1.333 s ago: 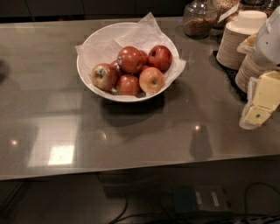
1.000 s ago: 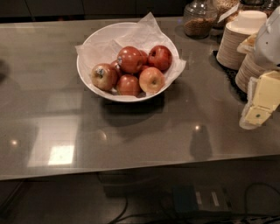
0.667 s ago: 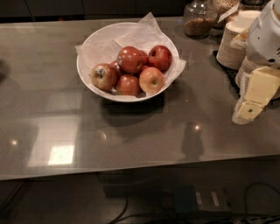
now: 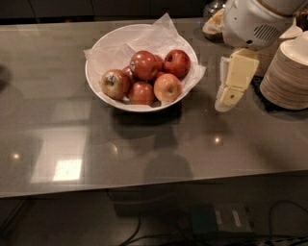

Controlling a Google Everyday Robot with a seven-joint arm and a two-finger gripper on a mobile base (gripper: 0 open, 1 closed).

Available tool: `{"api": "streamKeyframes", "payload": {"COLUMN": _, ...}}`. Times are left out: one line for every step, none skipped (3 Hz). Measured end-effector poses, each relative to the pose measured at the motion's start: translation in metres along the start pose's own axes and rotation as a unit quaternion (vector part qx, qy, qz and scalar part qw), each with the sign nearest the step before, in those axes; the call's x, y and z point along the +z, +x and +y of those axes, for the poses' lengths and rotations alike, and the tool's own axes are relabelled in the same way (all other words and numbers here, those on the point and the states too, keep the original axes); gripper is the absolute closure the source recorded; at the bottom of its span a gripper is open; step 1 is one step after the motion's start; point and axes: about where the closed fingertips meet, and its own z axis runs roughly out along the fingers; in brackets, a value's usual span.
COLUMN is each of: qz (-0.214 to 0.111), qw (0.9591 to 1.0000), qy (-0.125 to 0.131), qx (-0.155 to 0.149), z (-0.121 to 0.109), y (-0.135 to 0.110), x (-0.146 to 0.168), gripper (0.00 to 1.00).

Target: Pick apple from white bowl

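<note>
The white bowl (image 4: 94,61), lined with crumpled white paper, stands on the grey table at centre left. It holds several apples. The glossy deep-red apple (image 4: 145,65) lies on top in the middle, with a small pale sticker on its left side. A duller yellowish-red stickered apple (image 4: 114,83) lies at the left, and a pale yellow-orange apple (image 4: 167,87) at the front right. My gripper (image 4: 226,100), with pale yellow pads, hangs from the white arm (image 4: 250,21) just right of the bowl. It is above the table, is empty and touches nothing.
Stacks of beige paper bowls (image 4: 289,72) stand close to the right of the gripper. A glass jar (image 4: 214,8) is at the back behind the arm. The table's front edge (image 4: 154,185) runs across the lower frame, with cables below it.
The arm and gripper have moved left from the right edge toward the bowl. The bowl and apples have not moved.
</note>
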Motion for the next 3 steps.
{"api": "streamKeyframes", "payload": {"qz": -0.026, "qw": 0.9993, "qy": 0.005, "qx": -0.027, "z": -0.0128, "y": -0.0158, "x": 0.0015, "gripper": 0.00}}
{"api": "streamKeyframes", "payload": {"qz": -0.026, "qw": 0.9993, "qy": 0.005, "qx": -0.027, "z": -0.0131, "y": -0.0160, "x": 0.0013, "gripper": 0.00}}
{"api": "streamKeyframes", "payload": {"qz": -0.042, "qw": 0.9989, "qy": 0.010, "qx": -0.019, "z": -0.0172, "y": -0.0189, "x": 0.0097, "gripper": 0.00}}
